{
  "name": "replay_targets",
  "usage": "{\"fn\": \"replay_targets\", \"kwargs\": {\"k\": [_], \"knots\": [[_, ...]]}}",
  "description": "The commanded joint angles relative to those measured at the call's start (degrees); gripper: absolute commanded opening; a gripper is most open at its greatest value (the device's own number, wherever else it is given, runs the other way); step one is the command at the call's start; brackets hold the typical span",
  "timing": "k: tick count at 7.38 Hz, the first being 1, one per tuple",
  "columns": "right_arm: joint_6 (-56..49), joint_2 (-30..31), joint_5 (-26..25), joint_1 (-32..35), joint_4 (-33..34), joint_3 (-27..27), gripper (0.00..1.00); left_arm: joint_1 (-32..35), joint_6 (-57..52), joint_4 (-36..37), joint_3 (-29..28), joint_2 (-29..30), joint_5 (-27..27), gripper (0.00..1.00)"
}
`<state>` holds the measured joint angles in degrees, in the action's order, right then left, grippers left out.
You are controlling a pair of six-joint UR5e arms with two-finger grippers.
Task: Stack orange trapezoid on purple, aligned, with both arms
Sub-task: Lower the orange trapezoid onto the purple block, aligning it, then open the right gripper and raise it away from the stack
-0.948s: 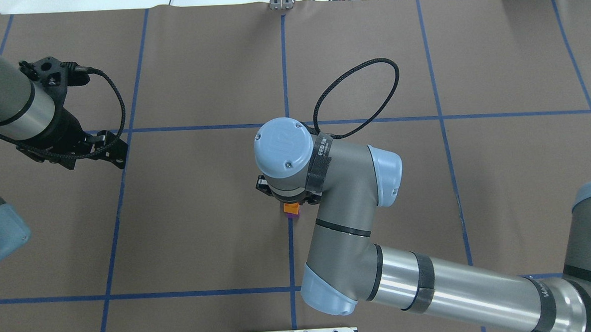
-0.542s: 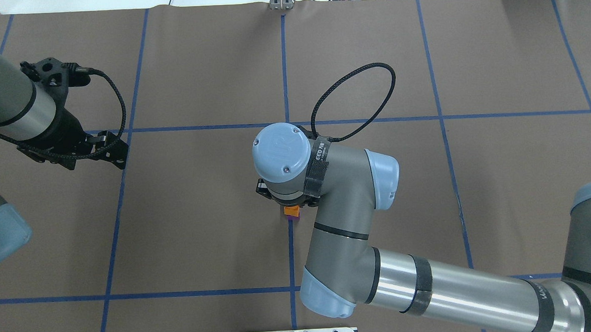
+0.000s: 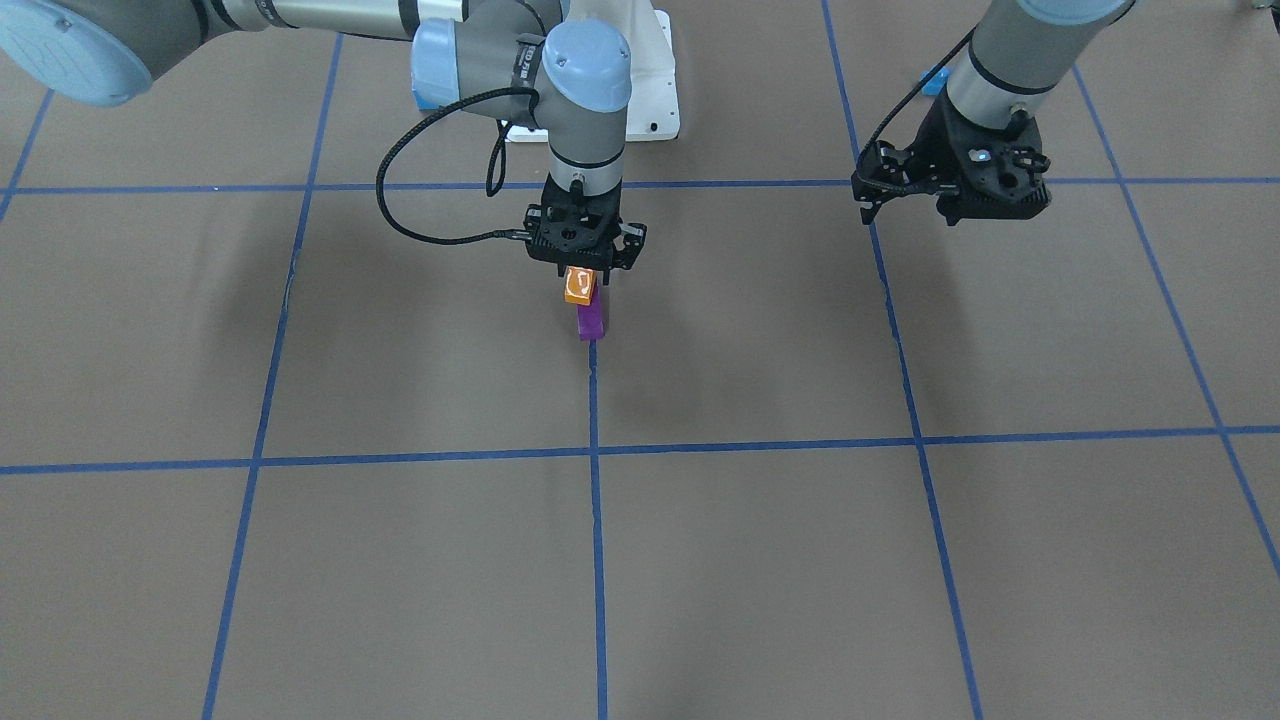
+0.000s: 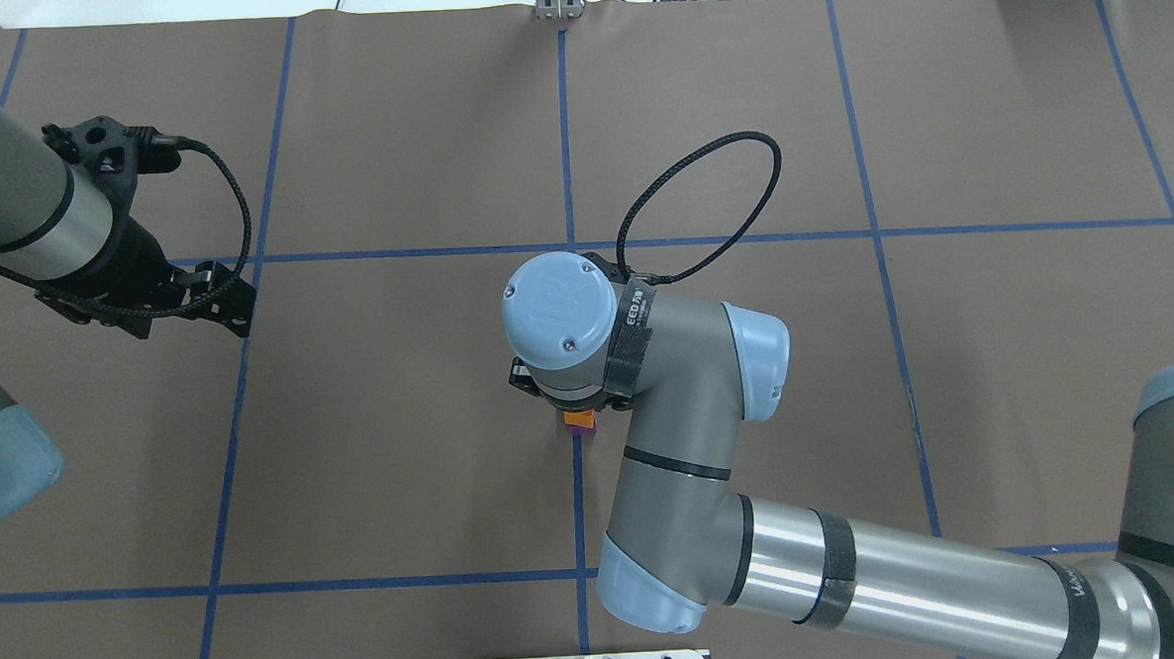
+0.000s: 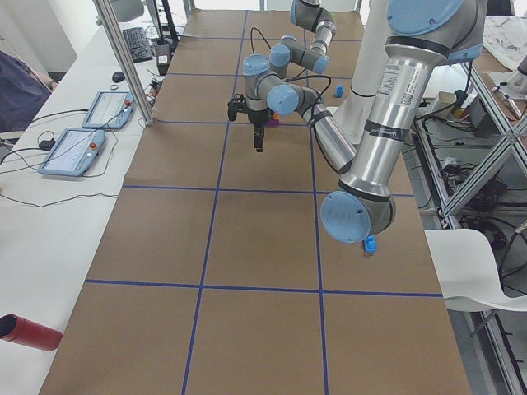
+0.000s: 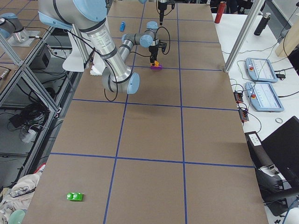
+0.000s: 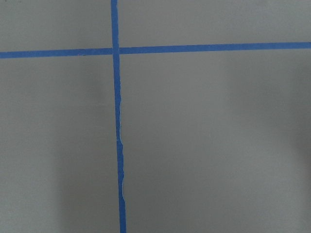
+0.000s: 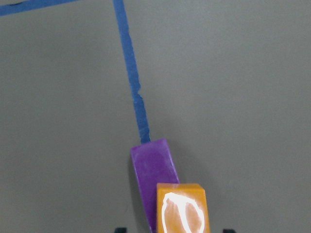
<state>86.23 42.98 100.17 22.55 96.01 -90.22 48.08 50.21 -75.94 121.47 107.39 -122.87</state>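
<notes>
Block (image 3: 590, 322) at the desk's (image 3: 700, 560) middle, trapezoid (image 3: 580, 285) just above it in the opening right gripper (image 3: 584, 278), left gripper (image 3: 962, 205) well apart over the left half, small brick (image 5: 371, 244) by the robot-side edge, left end

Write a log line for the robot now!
right gripper: releasing orange block | orange block: over purple block, contact unclear | left gripper: aside, empty

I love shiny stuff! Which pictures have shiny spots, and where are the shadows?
Right wrist view: the orange block's white mark glows brightly. Overhead view: a white streak shines along the right arm's silver tube. Front-facing view: soft, blurry shadows lie on the table.
</notes>
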Motion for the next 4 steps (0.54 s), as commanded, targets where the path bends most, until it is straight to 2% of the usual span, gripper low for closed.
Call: {"fn": "replay_targets", "kwargs": {"k": [1, 4], "knots": [[-0.1, -0.5, 0.8, 1.3, 0.3, -0.9, 0.99, 0.0, 0.2, 0.0, 0.0, 0.0, 0.0, 1.0], [-2.3, -0.4, 6.6, 7.7, 0.7, -2.6, 0.99, 0.3, -2.0, 0.2, 0.2, -0.5, -0.4, 1.0]]}}
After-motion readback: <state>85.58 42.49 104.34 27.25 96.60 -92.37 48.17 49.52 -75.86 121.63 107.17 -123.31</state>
